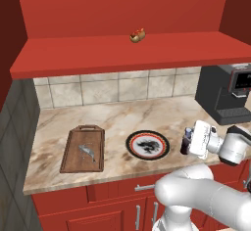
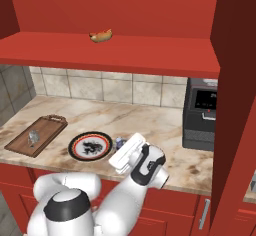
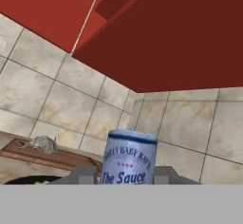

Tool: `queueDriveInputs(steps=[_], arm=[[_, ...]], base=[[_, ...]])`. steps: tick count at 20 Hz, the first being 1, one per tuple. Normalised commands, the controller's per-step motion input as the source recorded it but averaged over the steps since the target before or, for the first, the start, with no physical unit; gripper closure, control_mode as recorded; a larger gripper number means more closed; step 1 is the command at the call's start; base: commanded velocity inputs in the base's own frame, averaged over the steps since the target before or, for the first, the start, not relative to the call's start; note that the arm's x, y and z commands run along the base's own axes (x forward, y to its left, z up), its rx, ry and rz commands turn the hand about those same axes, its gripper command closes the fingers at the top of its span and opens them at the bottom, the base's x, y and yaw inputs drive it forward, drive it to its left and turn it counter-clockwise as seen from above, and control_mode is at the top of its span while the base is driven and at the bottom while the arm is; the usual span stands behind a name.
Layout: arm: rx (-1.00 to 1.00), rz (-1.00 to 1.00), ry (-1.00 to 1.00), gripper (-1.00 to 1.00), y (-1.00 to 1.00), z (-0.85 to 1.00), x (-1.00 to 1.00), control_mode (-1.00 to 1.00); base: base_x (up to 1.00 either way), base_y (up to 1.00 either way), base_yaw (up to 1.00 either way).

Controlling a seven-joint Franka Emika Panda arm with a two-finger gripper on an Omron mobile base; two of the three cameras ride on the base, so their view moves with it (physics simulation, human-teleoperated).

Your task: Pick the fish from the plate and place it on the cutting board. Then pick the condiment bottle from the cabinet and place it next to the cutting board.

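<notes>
Cabinet (image 1: 122, 54): red, spans the top of both base views, one open shelf; a small hot dog (image 1: 137, 35) sits on that shelf, upper centre. Counter (image 1: 127, 115): beige marbled stone across the middle of the frame, tiled wall behind, red drawers below. Coffee machine (image 1: 228, 93): dark, at the right edge of the left base view. Cutting board (image 1: 83, 149): dark wood, lower left on the counter, handle loop toward the wall; the fish (image 1: 87, 151) lies on it, so the first part of the task looks done. Plate (image 1: 147, 144): white with black rim, just right of the board, centre of frame, bare apart from its painted motif. Bottle (image 3: 129, 157): dark body, pale label, blue cap, low over the counter just right of the plate, sitting between the fingers of the gripper (image 1: 188, 142), which appear closed around it. Judgement: the bottle is out of the cabinet; what remains is to set it down beside the board and let go.
</notes>
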Motion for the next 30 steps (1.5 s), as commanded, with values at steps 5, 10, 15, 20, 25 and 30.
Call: queueDriveInputs(steps=[5,10,15,20,25,30], arm=[[0.0,0.0,0.0,1.0,-0.03,-0.24,0.17,-1.0],[0.0,0.0,-0.01,1.0,0.0,-0.29,0.12,-1.0],[0.0,0.0,-0.02,1.0,-0.03,-0.3,0.08,-1.0],[0.0,0.0,-0.01,1.0,-0.02,-0.2,0.02,-1.0],[0.0,0.0,-0.01,1.0,0.0,-0.11,0.0,-1.0],[0.0,0.0,-0.01,1.0,0.0,-0.11,0.0,-1.0]], base=[[0.0,0.0,0.0],[0.0,0.0,0.0],[0.0,0.0,0.0],[0.0,0.0,0.0],[0.0,0.0,0.0],[0.0,0.0,0.0]])
